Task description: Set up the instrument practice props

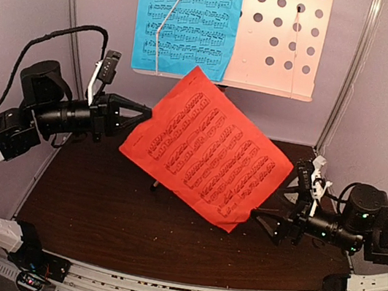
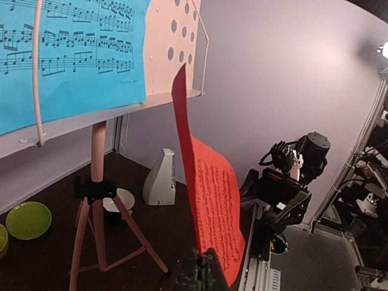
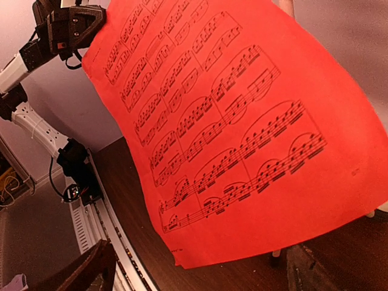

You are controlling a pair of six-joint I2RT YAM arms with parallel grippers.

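The red music sheet [image 1: 205, 147] hangs tilted in the air in front of the pale pink music stand [image 1: 281, 37]. My left gripper [image 1: 144, 112] is shut on its upper left edge, and the left wrist view shows the jaws closed on the sheet's edge [image 2: 206, 267]. The blue music sheet [image 1: 188, 19] rests on the left half of the stand's desk behind a wire holder. My right gripper [image 1: 260, 219] is open just beside the red sheet's lower right edge; in its wrist view the sheet [image 3: 242, 121] hangs above the spread fingers [image 3: 91, 273]. The white metronome [image 2: 160, 179] stands behind the stand's tripod [image 2: 97, 206].
A small white bowl with a dark base [image 2: 121, 200] sits by the tripod legs. A lime green plate [image 2: 27, 219] lies on the dark table to the left. Grey walls and metal frame posts [image 1: 349, 74] close in the back and sides.
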